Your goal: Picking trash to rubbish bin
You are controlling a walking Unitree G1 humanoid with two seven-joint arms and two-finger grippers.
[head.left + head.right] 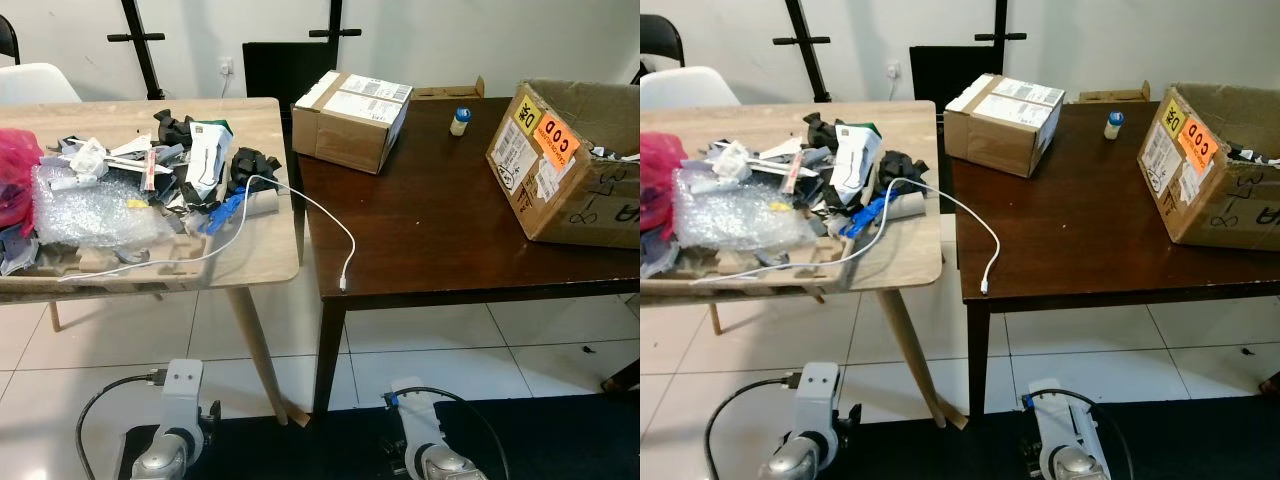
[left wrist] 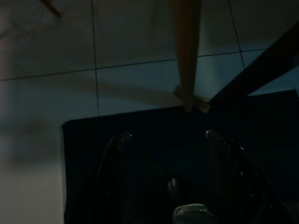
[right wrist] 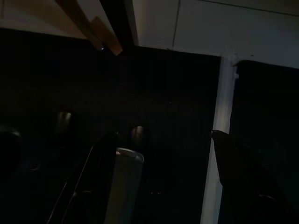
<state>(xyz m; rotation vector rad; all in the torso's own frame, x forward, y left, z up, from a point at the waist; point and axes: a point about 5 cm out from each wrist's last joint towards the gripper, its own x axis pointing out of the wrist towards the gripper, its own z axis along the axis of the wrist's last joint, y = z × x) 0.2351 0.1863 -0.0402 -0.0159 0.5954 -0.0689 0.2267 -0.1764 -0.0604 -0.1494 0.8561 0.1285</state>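
Note:
A pile of trash lies on the light wooden table at the left: bubble wrap, torn paper, black scraps and a red bag. A white cable runs from the pile over onto the dark table. Both silver arms hang low in front of the tables, the left arm and the right arm. In the dark left wrist view my left gripper is open over the floor. My right gripper is open too, and holds nothing.
On the dark table stand a closed cardboard box, a small blue-capped bottle and an open box with orange labels at the right edge. A white chair stands behind the light table. Tiled floor and a black mat lie below.

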